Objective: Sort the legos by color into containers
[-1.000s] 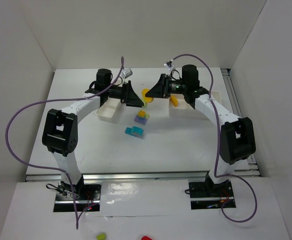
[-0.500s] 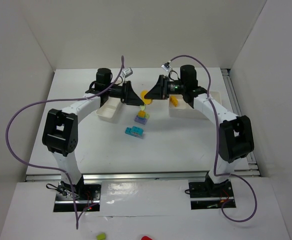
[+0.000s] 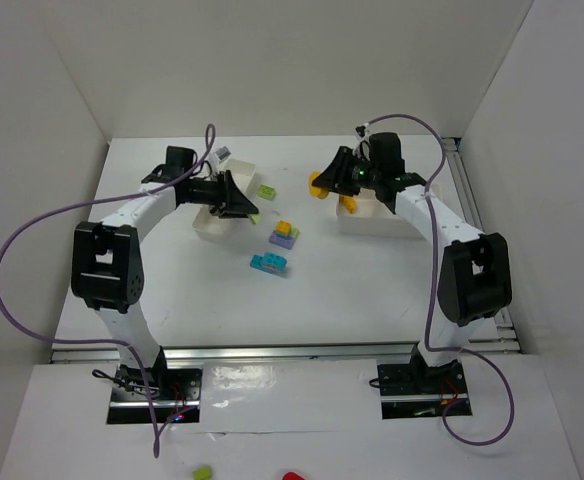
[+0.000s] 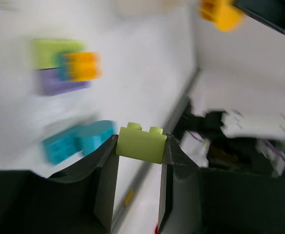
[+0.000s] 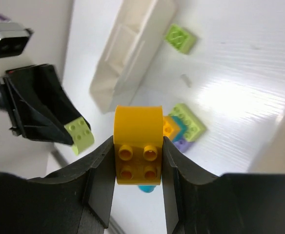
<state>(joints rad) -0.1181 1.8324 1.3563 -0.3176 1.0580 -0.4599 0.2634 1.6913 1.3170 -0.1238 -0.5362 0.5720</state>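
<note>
Left fingers [image 4: 106,180], clenched on a pale green brick [image 4: 140,143], and right fingers [image 5: 98,180], clenched on a yellow brick [image 5: 137,141], were drawn apart toward left tray [image 3: 204,226] and right tray [image 3: 374,218]; separation judged done, binning next.

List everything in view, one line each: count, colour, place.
left tray: one, white, far left
right tray: one, white, far right
loose brick: one, pale green, near the left tray
mixed stack: one, orange, green, cyan, purple, mid-table
cyan bricks: one cluster, cyan, nearer than that stack
orange brick: one, orange, at the right tray's left end
green brick: one, pale green, held by left gripper
yellow brick: one, yellow, held by right gripper
left gripper: one, black, by the left tray
right gripper: one, black, left of the right tray
</note>
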